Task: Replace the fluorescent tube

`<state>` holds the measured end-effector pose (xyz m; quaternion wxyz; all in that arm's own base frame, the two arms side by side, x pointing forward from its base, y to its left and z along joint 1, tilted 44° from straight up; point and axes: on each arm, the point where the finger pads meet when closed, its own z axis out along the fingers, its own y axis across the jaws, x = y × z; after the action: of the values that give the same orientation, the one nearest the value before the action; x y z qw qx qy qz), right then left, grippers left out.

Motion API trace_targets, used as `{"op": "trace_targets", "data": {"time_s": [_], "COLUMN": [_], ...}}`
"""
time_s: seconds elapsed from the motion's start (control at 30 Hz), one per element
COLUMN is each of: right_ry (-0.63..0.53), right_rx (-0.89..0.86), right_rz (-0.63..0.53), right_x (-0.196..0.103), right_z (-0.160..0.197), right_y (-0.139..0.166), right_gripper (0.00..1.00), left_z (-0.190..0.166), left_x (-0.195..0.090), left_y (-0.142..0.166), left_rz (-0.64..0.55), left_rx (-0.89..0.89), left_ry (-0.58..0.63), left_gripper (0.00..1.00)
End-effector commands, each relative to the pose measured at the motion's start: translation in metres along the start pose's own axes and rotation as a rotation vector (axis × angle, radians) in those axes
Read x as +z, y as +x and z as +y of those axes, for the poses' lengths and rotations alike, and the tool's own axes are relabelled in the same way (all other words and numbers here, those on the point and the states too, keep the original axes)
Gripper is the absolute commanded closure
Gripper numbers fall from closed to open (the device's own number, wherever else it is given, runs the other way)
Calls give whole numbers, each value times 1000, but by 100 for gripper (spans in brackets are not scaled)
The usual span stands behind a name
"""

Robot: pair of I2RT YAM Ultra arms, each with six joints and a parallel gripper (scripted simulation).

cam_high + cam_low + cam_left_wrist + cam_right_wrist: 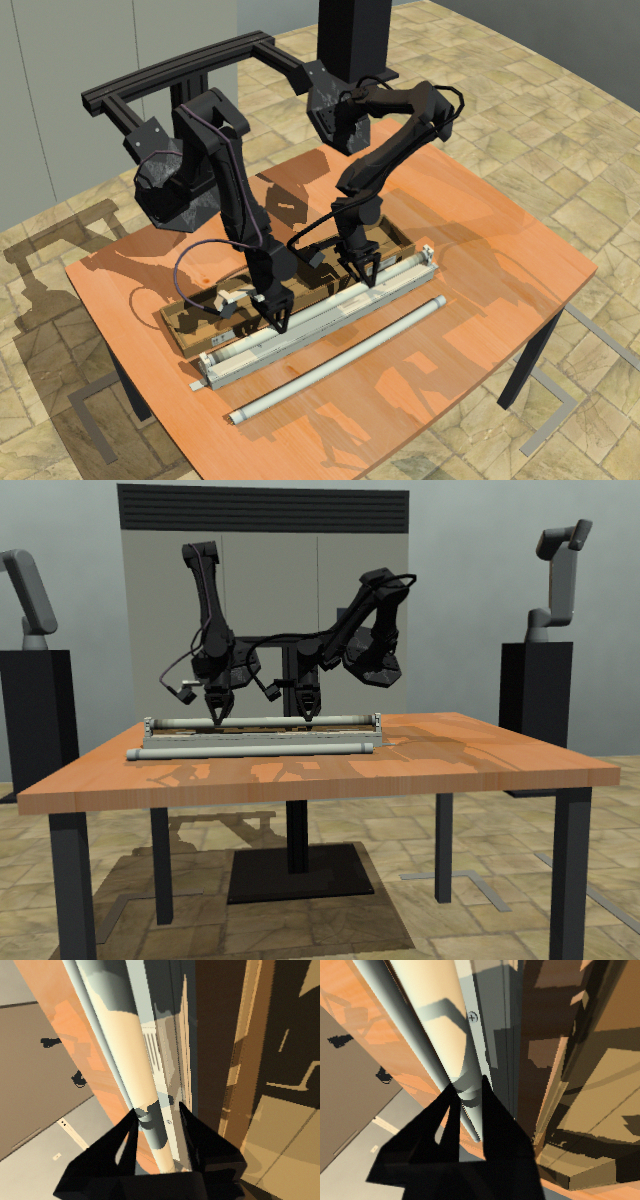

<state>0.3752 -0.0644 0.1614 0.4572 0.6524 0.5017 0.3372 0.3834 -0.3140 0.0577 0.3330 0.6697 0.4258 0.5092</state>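
The old tube (pixel 330 300) (pixel 258 721) (pixel 125 1042) (pixel 445 1037) lies in the raised fixture (pixel 310 331) (pixel 258 741), between the lampholders (pixel 204 360) (pixel 428 252). My left gripper (pixel 368 284) (pixel 308 720) (pixel 158 1108) is over the old tube, nearer its right end in the top view, with open fingers either side of it. My right gripper (pixel 281 330) (pixel 218 723) (pixel 470 1081) is shut on the old tube, left of that. The LED tube (pixel 336 360) (pixel 248 750) lies on the bench in front of the fixture. The ends' pins are hidden inside the lampholders.
The open carton (pixel 196 345) stands close behind the fixture, partly hidden by both arms. The wooden bench (pixel 516 248) (pixel 465 753) extends beyond the fixture's ends and in front of the LED tube. The cables of both arms loop above the carton.
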Motion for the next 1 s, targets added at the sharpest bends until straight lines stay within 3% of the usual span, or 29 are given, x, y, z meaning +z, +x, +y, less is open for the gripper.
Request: {"op": "trace_targets", "data": {"time_s": [0.0,0.33,0.37,0.63,0.93,0.97], "right_ry": [54,51,51,30,53,80], "right_rx": [-28,-28,-28,-19,-24,-17], "right_rz": [-36,-36,-36,-40,-41,-44], "right_x": [-12,-12,-12,-12,-8,-20], "right_z": [-21,-21,-21,-10,-17,-28], "right_y": [-5,-5,-5,-6,-6,-7], "right_gripper": [89,89,51,51,51,51], "left_z": [1,1,1,1,1,-4], "left_x": [-11,-13,-13,-13,-13,-23], "left_y": [-10,-14,-14,-14,-14,-4], "left_rz": [-25,-42,-42,-42,-42,-14], "left_rx": [20,23,23,23,23,25], "left_ry": [3,1,1,1,1,12], "left_gripper": [51,51,51,51,51,51]}}
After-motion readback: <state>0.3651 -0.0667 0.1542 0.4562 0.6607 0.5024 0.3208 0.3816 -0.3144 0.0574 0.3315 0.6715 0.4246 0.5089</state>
